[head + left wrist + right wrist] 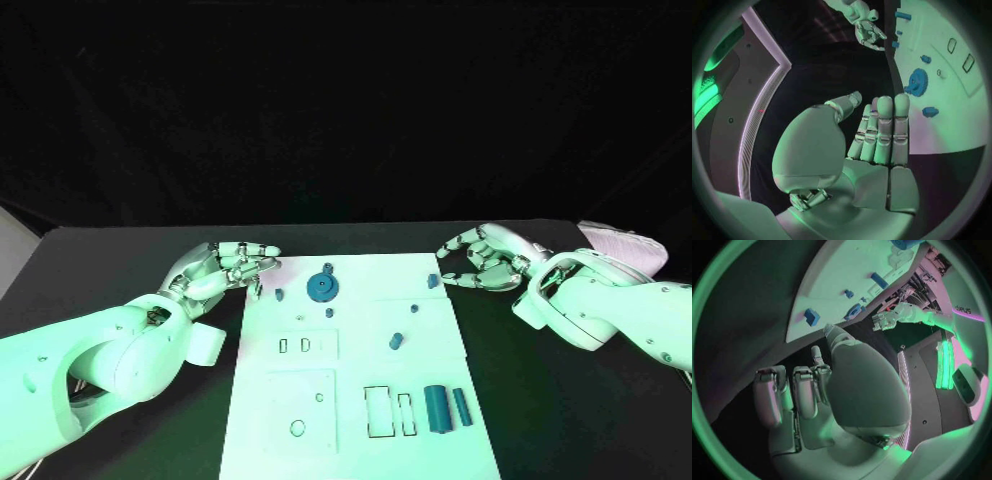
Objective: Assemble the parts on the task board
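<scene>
Green light washes the scene; dark background; wrist views bend at edges.

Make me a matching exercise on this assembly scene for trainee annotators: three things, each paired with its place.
Things:
1. round blue gear part
2. long blue block parts
3. robot's silver left hand

Places:
A. near end of the white task board, towards the robot's right
B. beside the board's far corner, robot's left
C. on the board's far end

Pairs: 1-C, 2-A, 3-B
</scene>
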Tool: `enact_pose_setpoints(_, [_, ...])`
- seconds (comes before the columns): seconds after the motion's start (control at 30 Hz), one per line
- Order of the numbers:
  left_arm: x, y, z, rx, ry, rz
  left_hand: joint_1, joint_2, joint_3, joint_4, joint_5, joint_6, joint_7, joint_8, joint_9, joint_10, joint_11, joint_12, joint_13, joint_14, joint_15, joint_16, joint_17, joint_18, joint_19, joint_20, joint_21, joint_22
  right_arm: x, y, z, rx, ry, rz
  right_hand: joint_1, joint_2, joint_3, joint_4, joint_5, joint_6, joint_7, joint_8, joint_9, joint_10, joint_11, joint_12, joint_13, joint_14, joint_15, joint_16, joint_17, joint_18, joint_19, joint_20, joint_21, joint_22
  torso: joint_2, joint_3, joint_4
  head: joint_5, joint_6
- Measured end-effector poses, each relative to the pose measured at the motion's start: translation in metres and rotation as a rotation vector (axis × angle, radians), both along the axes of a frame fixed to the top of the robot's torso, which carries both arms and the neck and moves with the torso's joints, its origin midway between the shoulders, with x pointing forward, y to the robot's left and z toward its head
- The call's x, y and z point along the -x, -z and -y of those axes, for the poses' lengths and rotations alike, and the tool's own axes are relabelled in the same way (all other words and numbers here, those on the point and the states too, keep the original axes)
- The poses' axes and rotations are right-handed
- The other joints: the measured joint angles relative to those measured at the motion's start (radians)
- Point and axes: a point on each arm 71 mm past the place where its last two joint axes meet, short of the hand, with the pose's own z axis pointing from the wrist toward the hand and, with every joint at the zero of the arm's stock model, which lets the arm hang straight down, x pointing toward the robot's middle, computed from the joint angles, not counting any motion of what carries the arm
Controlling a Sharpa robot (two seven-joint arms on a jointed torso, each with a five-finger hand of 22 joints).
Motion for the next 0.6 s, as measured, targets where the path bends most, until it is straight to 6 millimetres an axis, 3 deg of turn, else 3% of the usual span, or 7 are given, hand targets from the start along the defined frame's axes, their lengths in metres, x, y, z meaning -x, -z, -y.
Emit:
enact_pose_setpoints(0.1, [0.000,0.000,0.000,0.000,0.000,0.000,0.000,0.000,0.000,0.000,0.000,0.000,0.000,0.000,0.000,0.000,0.000,0.000,0.000,0.000,0.000,0.000,0.000,0.000,0.000,0.000,0.000,0.000,0.000,0.004,-0.001,0.013,-0.004,-0.001,0.004,-0.004,0.000,0.000,0.020,-0.003,0.003,-0.004,-0.001,0.000,0.000,-0.004,0.001,0.000,0.000,0.000,0.000,0.000,-0.004,0.004,0.000,0.000,0.000,-0.0006,0.0006,0.000,-0.002])
enact_pose_setpoints(0.3, [0.000,0.000,-0.001,-0.001,-0.002,0.000,0.000,0.000,0.000,0.000,0.000,0.000,0.000,0.000,0.000,0.000,0.000,0.000,0.000,0.000,0.000,0.000,0.000,0.000,0.000,0.000,0.000,0.000,0.000,0.012,-0.003,0.032,-0.007,-0.006,0.004,-0.004,0.000,0.000,0.020,-0.003,0.003,-0.004,-0.001,0.000,0.000,-0.004,0.001,0.000,0.000,0.000,0.000,0.000,-0.004,0.004,0.004,0.000,0.000,-0.0032,0.0013,-0.002,-0.006])
enact_pose_setpoints(0.6, [-0.001,0.000,-0.003,-0.002,-0.005,0.000,0.000,0.000,0.000,0.000,0.000,0.000,0.000,0.000,0.000,0.000,0.000,0.000,0.000,0.000,0.000,0.000,0.000,0.000,0.000,0.000,0.000,0.000,-0.001,0.019,-0.009,0.045,-0.005,-0.006,0.004,-0.004,0.000,0.000,0.023,-0.003,0.003,-0.004,-0.001,0.000,0.000,-0.004,0.001,0.000,0.000,0.000,0.000,0.000,-0.004,0.004,0.012,0.000,-0.001,-0.0034,0.0019,-0.003,-0.008])
